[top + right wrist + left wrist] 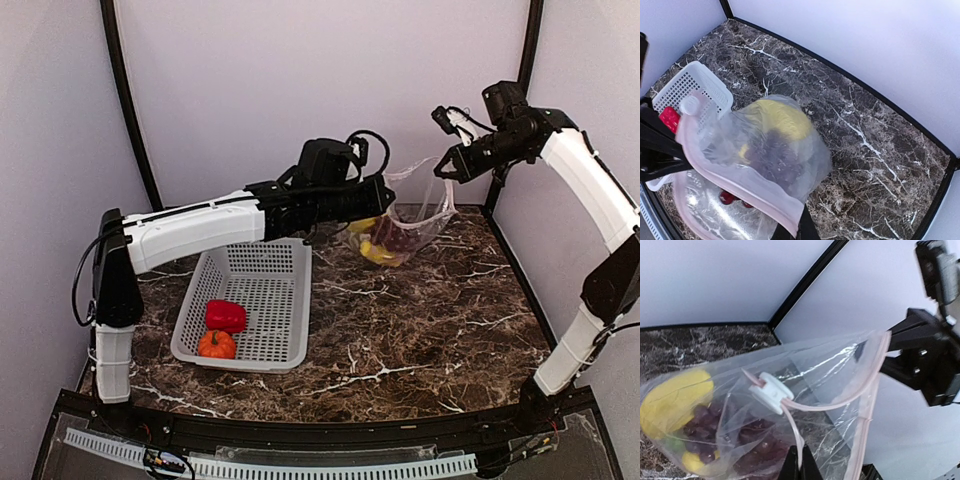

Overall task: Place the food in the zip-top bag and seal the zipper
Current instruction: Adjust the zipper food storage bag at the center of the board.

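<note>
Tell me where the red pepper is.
Top view: the red pepper lies in the white basket, left of centre, just behind the orange fruit.

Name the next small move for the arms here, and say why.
Probably let go with the left tool while the right tool keeps the bag held up. The left tool and right tool are both shut on its zipper edge, while the red pepper and orange fruit lie in the basket.

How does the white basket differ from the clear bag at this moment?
The white basket lies flat on the table; the clear bag is held up by the left gripper and right gripper. The basket is perforated, the bag see-through. The basket holds a red pepper and orange fruit; the bag yellow pieces and purple grapes. Both contain toy food.
</note>
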`<state>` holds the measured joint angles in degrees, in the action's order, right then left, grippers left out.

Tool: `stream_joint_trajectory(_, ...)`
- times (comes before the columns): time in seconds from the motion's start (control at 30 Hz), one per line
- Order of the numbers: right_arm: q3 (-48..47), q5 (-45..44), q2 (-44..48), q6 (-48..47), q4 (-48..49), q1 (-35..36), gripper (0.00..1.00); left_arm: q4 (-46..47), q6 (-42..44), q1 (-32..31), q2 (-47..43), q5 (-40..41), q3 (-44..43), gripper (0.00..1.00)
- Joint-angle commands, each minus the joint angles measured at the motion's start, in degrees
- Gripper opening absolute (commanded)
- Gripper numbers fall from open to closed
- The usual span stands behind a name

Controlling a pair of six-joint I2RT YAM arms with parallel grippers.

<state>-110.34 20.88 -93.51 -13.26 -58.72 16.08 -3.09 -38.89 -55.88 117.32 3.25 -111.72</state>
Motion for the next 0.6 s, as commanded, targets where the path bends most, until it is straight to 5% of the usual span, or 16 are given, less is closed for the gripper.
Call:
stream_joint_trajectory(0.0, -1.1, 0.9, 0.0, 0.1, -0.6, 0.0, 0.0, -0.4, 0.9, 1.1, 3.1, -2.2, 0.2, 0.01)
stream_joint_trajectory(0.23, 0.4, 2.4, 0.4, 1.2, 1.2, 0.0, 0.0, -0.8, 6.4, 1.9, 3.7, -0.8, -2.7, 0.01)
stream_joint_trajectory(0.3, 4.2, 4.2, 1.4, 1.3, 2.9, 0.1, 0.0, 0.6, 7.5, 2.3, 3.7, -4.2, -1.6, 0.09)
stream_joint_trajectory(0.37, 8.2, 7.4, 2.5, 1.5, 4.9, 0.1, 0.0, 1.9, 8.3, 2.6, 3.4, -9.0, -0.3, 0.34)
stream_joint_trajectory(0.4, 10.0, 9.6, 3.1, 1.3, 5.7, 0.0, 0.0, 2.1, 8.5, 2.7, 2.7, -10.0, 0.3, 0.39)
stream_joint_trajectory(0.43, 11.9, 11.6, 3.9, 1.0, 6.6, 0.0, 0.0, 2.4, 9.5, 2.7, 2.0, -11.3, 2.1, 0.57)
stream_joint_trajectory(0.57, 18.9, 16.3, 7.1, 1.4, 11.4, 0.0, 0.0, 2.8, 12.5, 2.7, -5.3, -9.1, 13.2, 0.95)
